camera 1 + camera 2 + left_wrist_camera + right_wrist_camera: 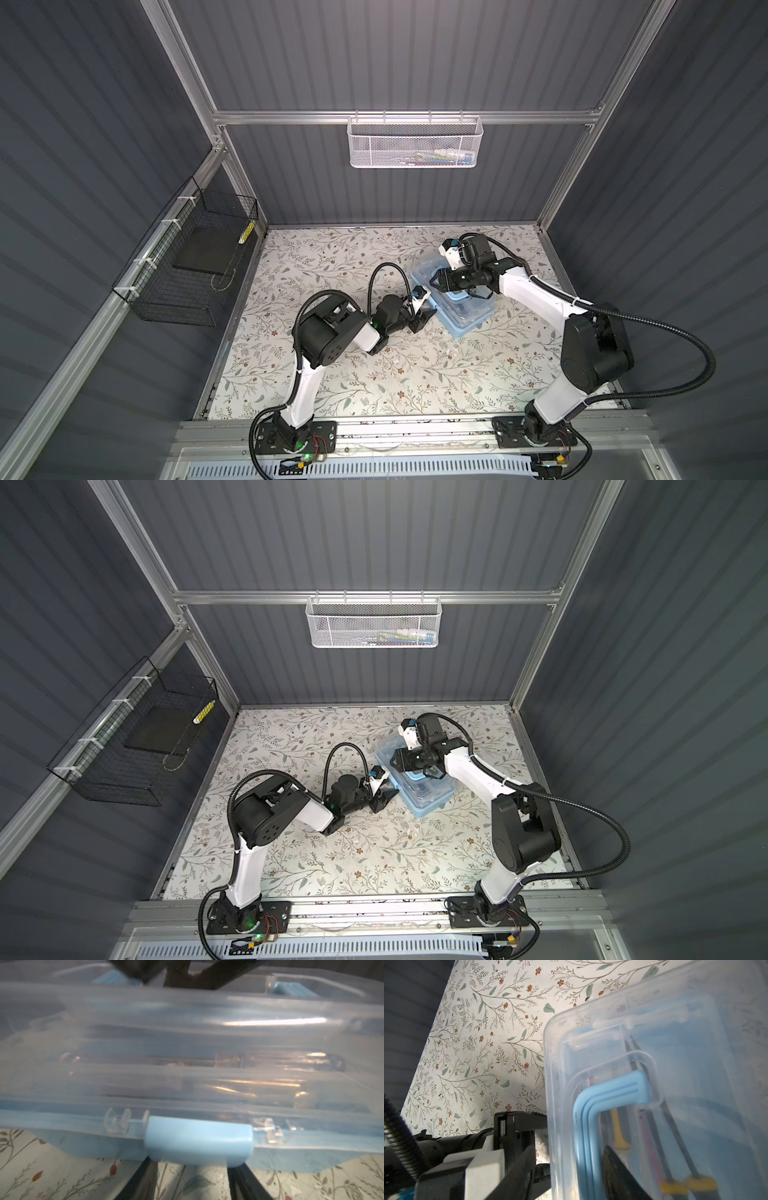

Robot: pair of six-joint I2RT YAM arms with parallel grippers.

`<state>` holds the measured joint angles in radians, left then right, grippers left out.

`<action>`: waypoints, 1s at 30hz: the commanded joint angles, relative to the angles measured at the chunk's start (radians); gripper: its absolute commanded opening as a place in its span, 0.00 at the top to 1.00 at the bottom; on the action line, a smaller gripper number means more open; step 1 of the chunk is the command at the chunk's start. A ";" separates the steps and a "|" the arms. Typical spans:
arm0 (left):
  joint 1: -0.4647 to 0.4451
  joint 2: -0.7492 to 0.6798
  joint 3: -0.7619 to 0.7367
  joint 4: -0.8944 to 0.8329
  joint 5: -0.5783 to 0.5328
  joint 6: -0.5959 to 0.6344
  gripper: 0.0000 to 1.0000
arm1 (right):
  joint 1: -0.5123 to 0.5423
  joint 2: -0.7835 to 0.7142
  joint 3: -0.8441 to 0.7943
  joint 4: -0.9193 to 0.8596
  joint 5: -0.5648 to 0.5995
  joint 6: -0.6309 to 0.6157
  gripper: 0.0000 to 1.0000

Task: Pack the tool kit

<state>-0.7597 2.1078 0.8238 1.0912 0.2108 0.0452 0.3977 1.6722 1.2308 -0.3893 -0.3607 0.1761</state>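
Two arms work over one tool kit (469,318), a light blue box under a clear lid, sitting on the floral table (374,374) at about 2 o'clock from its middle. We count one blue arched handle (612,1086) lying flat on the lid and one blue latch (199,1138) on the rim facing 8 o'clock. Through the lid we make out two dark-shafted screwdrivers (672,1185) with yellow collars and one yellow-handled tool (617,1130); the rest inside is too blurred to count.

The left gripper (426,319) is low at the box's 8 o'clock side. Its two fingers (143,1180) stand apart below the latch, tips hidden behind it, so we cannot tell whether they touch it. The right gripper (432,280) reaches in from 3 o'clock above the lid, jaws spread in a V and clamped on nothing; one finger (616,1167) shows beside the handle's leg.

Two baskets hang on the walls. One white mesh basket (415,145) at 12 o'clock has a few small items we cannot identify. One black wire basket (187,282) at 9 o'clock holds one dark flat slab (203,249) and one small yellow-and-white stick (246,232).
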 commanded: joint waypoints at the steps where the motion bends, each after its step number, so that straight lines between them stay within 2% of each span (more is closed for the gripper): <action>1: 0.005 -0.024 0.029 0.007 -0.029 0.002 0.49 | 0.009 0.058 -0.051 -0.123 -0.020 0.020 0.46; 14: 0.005 -0.036 0.030 -0.009 -0.043 0.000 0.56 | 0.009 0.058 -0.056 -0.122 -0.020 0.023 0.47; 30: 0.005 -0.097 0.037 -0.130 -0.064 0.002 0.57 | 0.009 0.050 -0.067 -0.118 -0.017 0.030 0.48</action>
<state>-0.7650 2.0567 0.8333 0.9710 0.1913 0.0452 0.3950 1.6711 1.2217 -0.3725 -0.3649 0.1833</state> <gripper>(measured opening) 0.497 0.524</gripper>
